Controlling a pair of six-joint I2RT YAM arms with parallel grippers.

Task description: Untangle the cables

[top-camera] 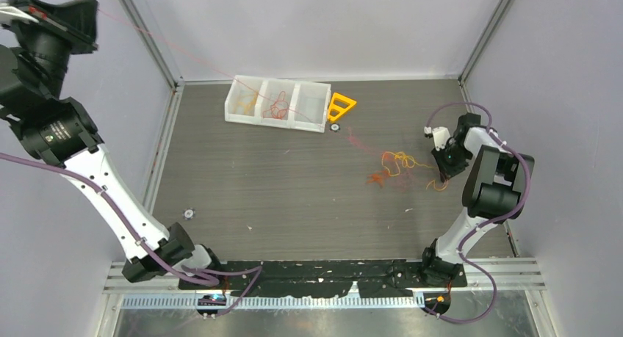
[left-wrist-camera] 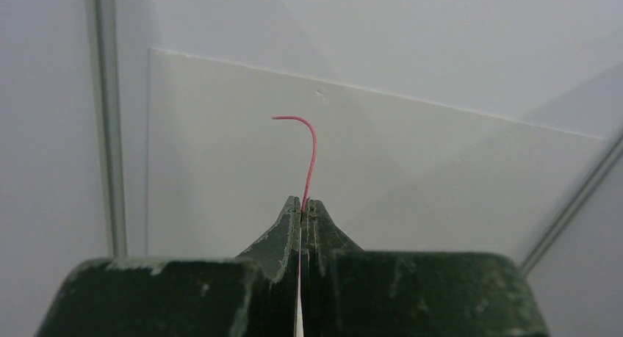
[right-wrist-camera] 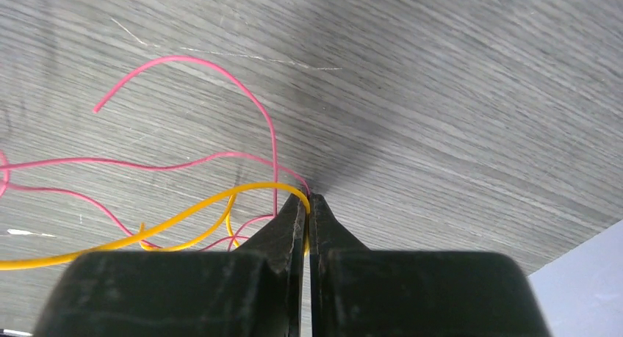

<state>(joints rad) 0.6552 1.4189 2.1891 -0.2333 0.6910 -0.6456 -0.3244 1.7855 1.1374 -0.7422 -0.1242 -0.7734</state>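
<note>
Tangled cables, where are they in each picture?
Top view: the cables sit in a small clump on the right side of the table.
Left wrist view: clump not in it; only one red strand sticks out of the shut left gripper.
Right wrist view: pink and yellow loops lie left of the right gripper, which pinches a yellow one.
Shared landmark: the grey wood-grain table, in the top and right wrist views only.

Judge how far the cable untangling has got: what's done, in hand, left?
Done: some loose strands lie in the tray. In hand: the left claw, raised high, is shut on a red strand; the right claw is shut on a yellow strand at the table. Left: the clump of orange, yellow and red lies tangled.
</note>
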